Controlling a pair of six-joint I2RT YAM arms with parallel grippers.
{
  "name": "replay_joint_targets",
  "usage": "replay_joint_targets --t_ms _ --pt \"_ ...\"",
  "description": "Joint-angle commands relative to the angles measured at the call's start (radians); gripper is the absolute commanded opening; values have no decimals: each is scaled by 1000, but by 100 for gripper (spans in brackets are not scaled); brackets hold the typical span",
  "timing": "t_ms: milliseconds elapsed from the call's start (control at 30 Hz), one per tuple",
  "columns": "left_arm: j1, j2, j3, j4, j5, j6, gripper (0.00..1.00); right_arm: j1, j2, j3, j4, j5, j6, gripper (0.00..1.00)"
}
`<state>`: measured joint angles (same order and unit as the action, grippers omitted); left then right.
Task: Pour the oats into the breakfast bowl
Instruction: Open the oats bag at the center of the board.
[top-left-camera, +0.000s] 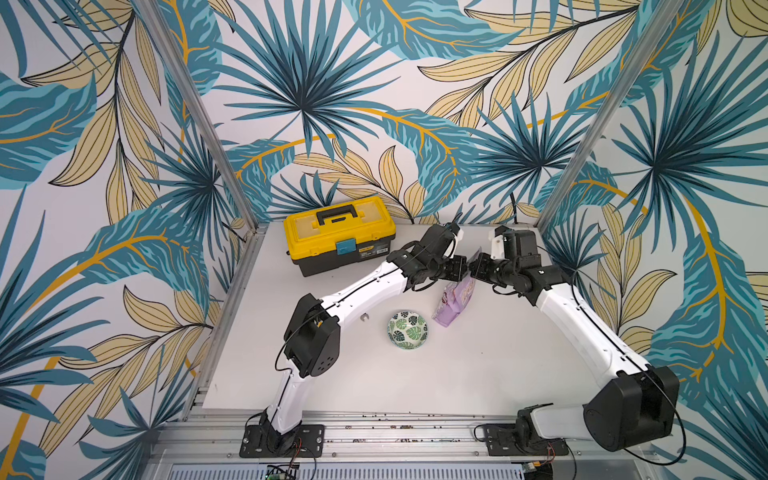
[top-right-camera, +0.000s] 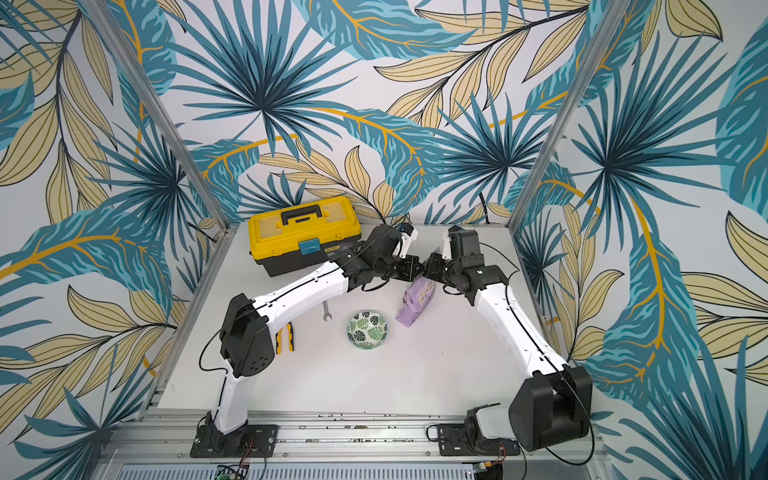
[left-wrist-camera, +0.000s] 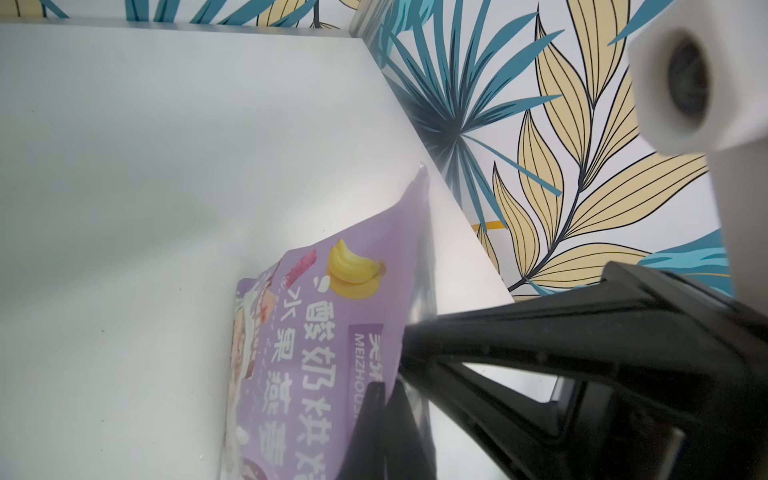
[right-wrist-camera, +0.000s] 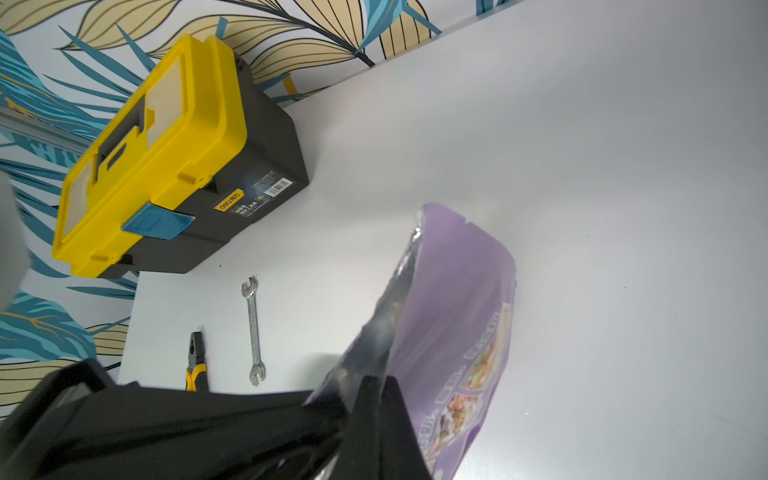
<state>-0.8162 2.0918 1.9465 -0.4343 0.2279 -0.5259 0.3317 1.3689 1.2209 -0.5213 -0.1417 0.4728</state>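
Being pinched tight at its top by the left gripper (left-wrist-camera: 390, 365) and right gripper (right-wrist-camera: 361, 399), the purple bag (left-wrist-camera: 324, 332) is held just beside the leafy bowl (top-left-camera: 407, 329), toward the desk's (top-left-camera: 457, 374) back edge; bananas and "MEIZHOUS" are printed on it.

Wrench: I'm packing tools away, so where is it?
In the right wrist view the wrench lies flat on the left side of the table, in front of the yellow toolbox, beside the pliers.
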Motion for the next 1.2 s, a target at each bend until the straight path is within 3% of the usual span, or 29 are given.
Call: replay_joint_targets --t_ms 0,467,600,733,900,1000,1067,1167 --pt "21 -45 -12 -56 -172 65 0 -1 -41 17 -181 128 -46 0" --pt "20 -119 -2 -96 -244 91 0 -2 -60 92 -336 310 -120 0" --pt "21 -164 -14 -116 -272 112 0 -1 -38 147 -401 438 -158 0" --pt "18 -194 -28 -126 -279 134 0 -1 -13 216 -412 489 -188 0" --pt "-10 -209 -17 -130 -278 197 0 -1 13 255 -389 368 -231 0" --pt "-25 -194 2 -128 -239 206 0 -2 10 209 -307 143 -245 0" --pt "-29 -186 4 -120 -221 189 0 -1 1 174 -258 34 -229 10" --pt "-35 -173 2 -108 -212 164 0 -2 -1 162 -239 11 -209 21"
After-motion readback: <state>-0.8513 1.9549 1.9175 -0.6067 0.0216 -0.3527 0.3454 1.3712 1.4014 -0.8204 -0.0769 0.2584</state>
